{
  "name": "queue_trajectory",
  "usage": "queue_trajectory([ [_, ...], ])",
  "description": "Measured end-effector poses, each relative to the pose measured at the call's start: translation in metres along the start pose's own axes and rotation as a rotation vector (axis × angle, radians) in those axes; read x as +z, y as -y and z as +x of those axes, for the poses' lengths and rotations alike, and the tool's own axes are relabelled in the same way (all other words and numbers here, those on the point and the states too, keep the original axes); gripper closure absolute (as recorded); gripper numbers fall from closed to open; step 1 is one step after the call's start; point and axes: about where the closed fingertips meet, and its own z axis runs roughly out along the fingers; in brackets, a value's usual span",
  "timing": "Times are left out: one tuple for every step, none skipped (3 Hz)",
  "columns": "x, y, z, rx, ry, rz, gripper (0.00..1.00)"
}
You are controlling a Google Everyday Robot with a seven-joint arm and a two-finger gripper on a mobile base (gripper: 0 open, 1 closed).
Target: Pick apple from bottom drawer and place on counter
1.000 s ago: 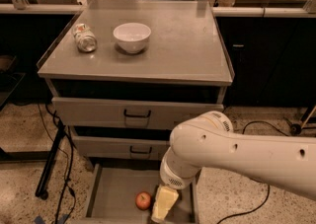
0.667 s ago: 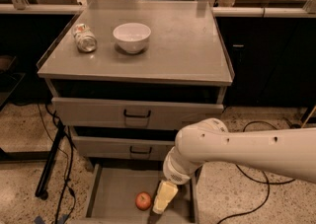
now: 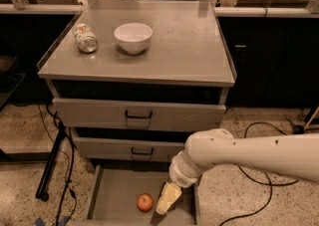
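The robot's white arm [image 3: 249, 153] has sunk and flattened over the past second, reaching in from the right edge at a lower angle, while its tip has moved lower and the fruit has not moved at all. Above it, the grey worktop [image 3: 184, 46] of the cabinet carries a white bowl [image 3: 133, 36] and, to the bowl's left, a can [image 3: 85, 38] lying on its side. The two upper drawers are shut. The bottom drawer [image 3: 114, 195] stands pulled out, its flat grey floor in view. Inside it hangs the yellowish gripper [image 3: 168, 198], tilted with its tip down and toward the picture's left. Whether its jaws are open or closed cannot be told, and nothing appears to be held. The apple [image 3: 145, 202] rests on the drawer floor just beside that tip, on its left and at about the same depth. Contact between them cannot be confirmed. Being round, the fruit offers no preferred axis, so the coming grasp likely turns on a short sideways shift leftward to bring the jaws around it.
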Motion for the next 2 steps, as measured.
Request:
queue_trajectory([
  [0.0306, 0.0245, 0.0150, 0.047, 0.061, -0.025, 0.00],
  [0.0304, 0.0244, 0.0150, 0.047, 0.061, -0.024, 0.00],
])
